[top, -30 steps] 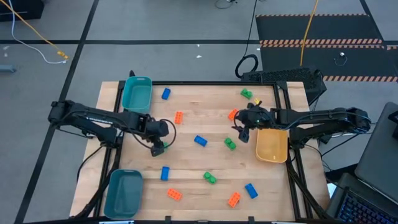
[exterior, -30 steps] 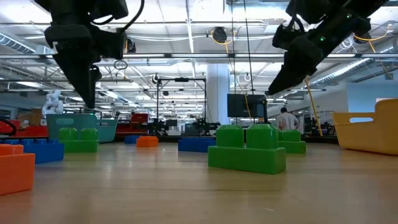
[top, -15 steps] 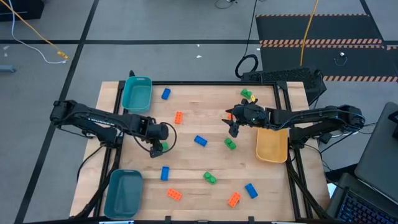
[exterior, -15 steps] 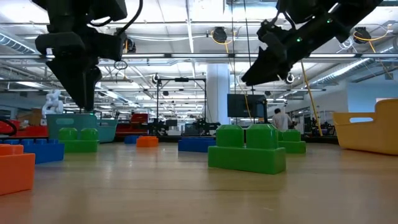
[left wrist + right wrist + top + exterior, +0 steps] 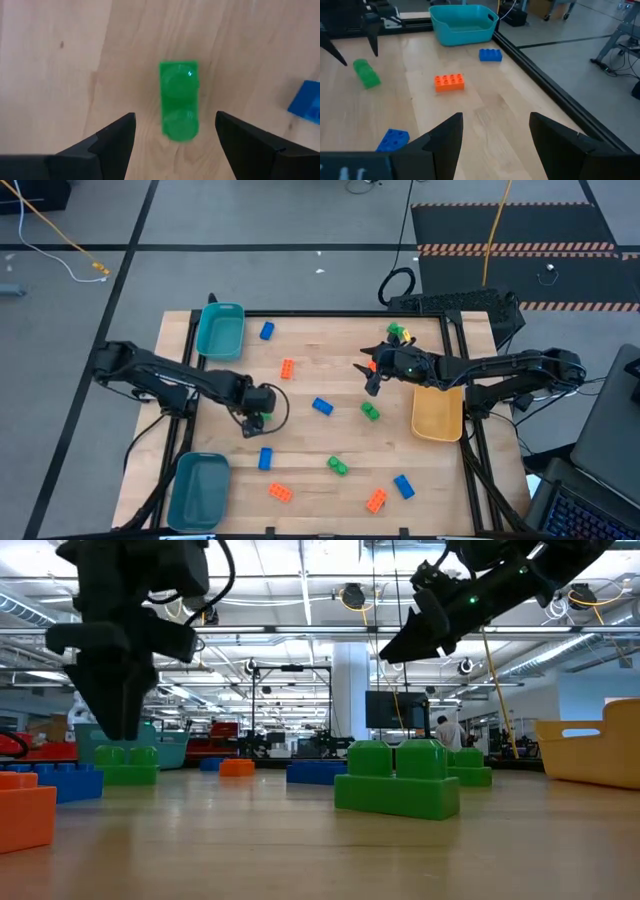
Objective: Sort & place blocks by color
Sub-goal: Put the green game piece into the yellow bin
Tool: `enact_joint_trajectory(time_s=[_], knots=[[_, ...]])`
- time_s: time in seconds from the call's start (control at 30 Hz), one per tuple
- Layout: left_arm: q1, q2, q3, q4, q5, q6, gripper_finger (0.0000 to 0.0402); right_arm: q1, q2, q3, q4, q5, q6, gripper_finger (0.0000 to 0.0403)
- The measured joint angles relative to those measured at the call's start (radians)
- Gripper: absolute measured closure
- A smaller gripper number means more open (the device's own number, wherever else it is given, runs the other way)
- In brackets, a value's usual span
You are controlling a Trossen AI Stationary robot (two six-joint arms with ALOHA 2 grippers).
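Left gripper [image 5: 175, 131] hangs open over a green block [image 5: 178, 100]; right gripper [image 5: 495, 130], open, seemingly tilts mid-table.

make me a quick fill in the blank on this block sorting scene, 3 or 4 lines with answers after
1. The left gripper is open above a ____ block lying on the table.
2. The bin at the right edge of the table is ____ in colour.
3. In the right wrist view, the orange block has ____ studs on top.
4. The number of teal bins in the high view is ____.

Answers: green; yellow-orange; eight; two
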Motion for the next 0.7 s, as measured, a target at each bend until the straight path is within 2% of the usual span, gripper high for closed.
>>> enact_joint_trajectory(time_s=[0.37,0.57,0.7], knots=[[0.003,0.157,0.0,0.075,-0.021,0.021,0.0126,0.002,0.0,0.0,-0.069,0.0,0.024,0.0179],[0.003,0.194,0.005,0.081,-0.018,0.02,0.0129,0.002,0.0,-0.001,-0.089,-0.001,0.034,0.0179],[0.003,0.196,0.009,0.082,-0.01,0.019,0.0168,0.002,0.0,-0.001,-0.1,-0.001,0.034,0.0179]])
